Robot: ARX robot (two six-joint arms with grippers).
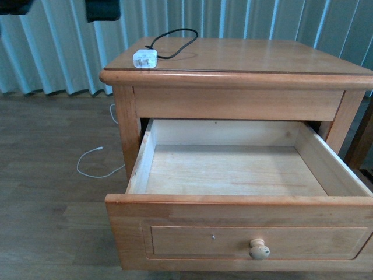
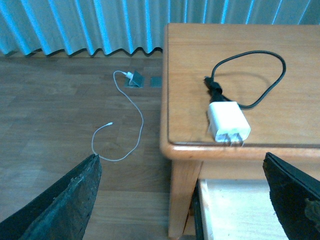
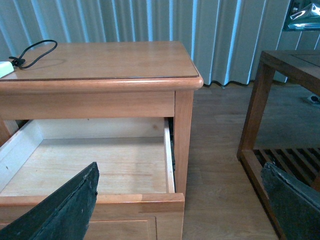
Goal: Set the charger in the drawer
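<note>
The left hand (image 2: 180,156) is being shown as two dark, wedge-shaped fingers (image 2: 65,205) that are near black, with a rough, scuffed, faintly mottled surface. The right hand (image 3: 180,166) is being seen with the same kind of tapering dark fingers (image 3: 62,210), their edges looking worn and grainy. In the front view, two black blocks (image 1: 102,9) are being cropped by the top edge — which arm they belong to cannot be told.

Nightstand top (image 1: 245,55), charger (image 1: 145,58) near corner
</note>
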